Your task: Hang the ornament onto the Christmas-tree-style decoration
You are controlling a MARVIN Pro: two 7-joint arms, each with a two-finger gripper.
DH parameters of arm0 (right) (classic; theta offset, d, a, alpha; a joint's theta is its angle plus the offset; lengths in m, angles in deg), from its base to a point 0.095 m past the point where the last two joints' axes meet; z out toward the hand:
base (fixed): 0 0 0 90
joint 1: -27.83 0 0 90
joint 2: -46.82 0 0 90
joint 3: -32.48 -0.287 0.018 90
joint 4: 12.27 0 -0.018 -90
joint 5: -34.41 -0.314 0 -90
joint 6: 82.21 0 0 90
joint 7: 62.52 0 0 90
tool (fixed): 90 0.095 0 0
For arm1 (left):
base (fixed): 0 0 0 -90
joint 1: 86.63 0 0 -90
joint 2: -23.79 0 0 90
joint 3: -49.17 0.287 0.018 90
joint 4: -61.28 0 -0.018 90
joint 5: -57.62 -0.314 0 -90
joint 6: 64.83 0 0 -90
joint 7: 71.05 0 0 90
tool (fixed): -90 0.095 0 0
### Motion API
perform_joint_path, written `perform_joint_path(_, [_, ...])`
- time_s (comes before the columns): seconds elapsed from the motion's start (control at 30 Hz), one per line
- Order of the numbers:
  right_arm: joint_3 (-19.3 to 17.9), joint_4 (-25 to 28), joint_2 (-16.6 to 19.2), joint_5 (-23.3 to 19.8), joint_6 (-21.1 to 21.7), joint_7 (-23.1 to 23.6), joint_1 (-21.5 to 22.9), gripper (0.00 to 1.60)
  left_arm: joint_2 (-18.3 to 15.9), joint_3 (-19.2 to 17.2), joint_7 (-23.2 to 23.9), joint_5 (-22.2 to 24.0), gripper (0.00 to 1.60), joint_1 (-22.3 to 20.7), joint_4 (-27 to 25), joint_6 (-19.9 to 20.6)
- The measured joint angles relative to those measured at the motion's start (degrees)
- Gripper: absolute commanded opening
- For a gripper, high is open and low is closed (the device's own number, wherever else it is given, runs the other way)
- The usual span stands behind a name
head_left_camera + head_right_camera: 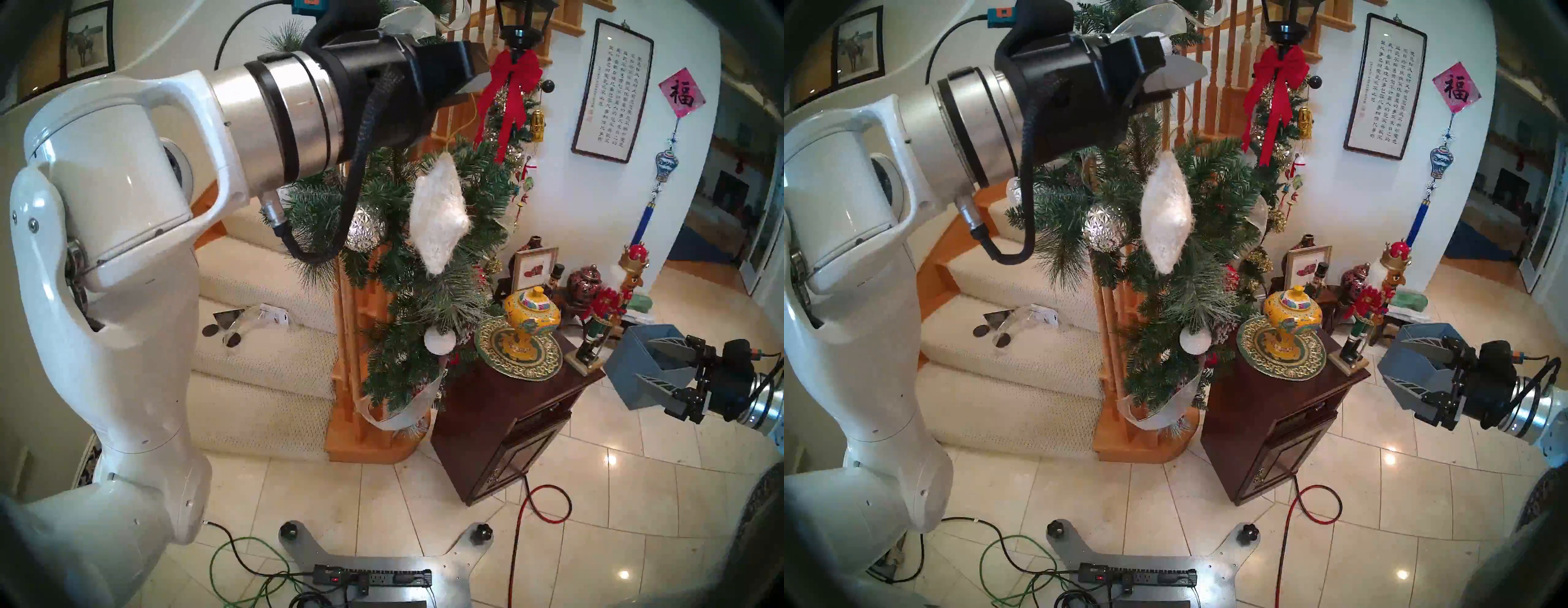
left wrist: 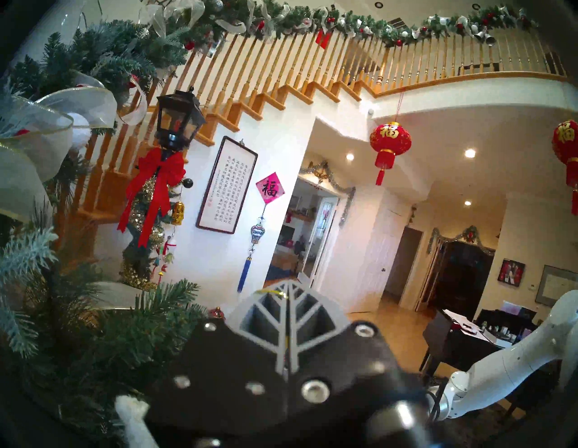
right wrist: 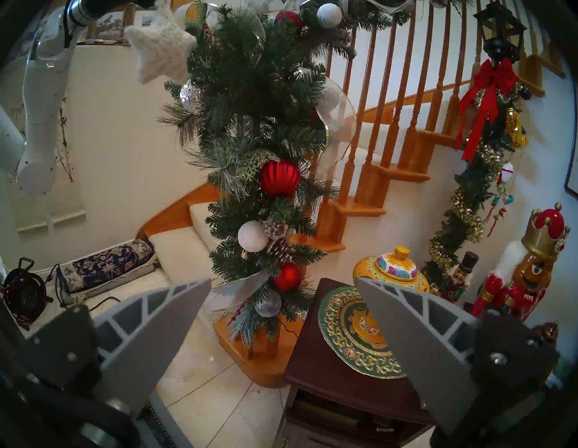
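Left pincer (image 2: 286,292) raised high beside the top of the pine garland (image 1: 475,199), pointing roughly level toward the wall. In the left wrist view its two ribbed fingers are pressed fully together, with a thin gold string (image 2: 275,292) lying across the tips; the string appears pinched between them.

White fuzzy star (image 1: 439,212) hangs below the left pincer on that string, seen nearly edge-on in the head views and resting against the front of the garland foliage. In the right wrist view the star (image 3: 161,43) shows its five points, at the garland's upper left. Whether the loop has caught on a branch: cannot tell.

Faceted silver ball (image 1: 365,227) sits in the garland just left of the star. Small white glittery ball (image 1: 440,339) hangs lower down, near the foot of the garland.

Right pincer (image 1: 649,367) held low and well to the right, apart from the garland, fingers spread wide, nothing between them. It points toward the dark wooden cabinet (image 1: 500,429), which carries a yellow lidded jar (image 1: 532,316) on a green and gold plate (image 1: 492,352).
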Motion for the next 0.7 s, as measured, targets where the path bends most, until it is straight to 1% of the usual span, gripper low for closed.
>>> perform_joint_path(0.3, [0.0,0.0,0.0,0.0,0.0,0.0,0.0,1.6,0.1,1.7,-3.4,1.2,0.0,-0.3,0.0,0.0])
perform_joint_path(0.43, [0.0,0.0,0.0,0.0,0.0,0.0,0.0,1.6,0.2,2.4,-5.6,1.8,0.0,-0.5,0.0,-0.1])
perform_joint_path(0.7, [0.0,0.0,0.0,0.0,0.0,0.0,0.0,1.6,0.5,2.9,-9.6,2.6,0.0,-0.9,0.0,-0.5])
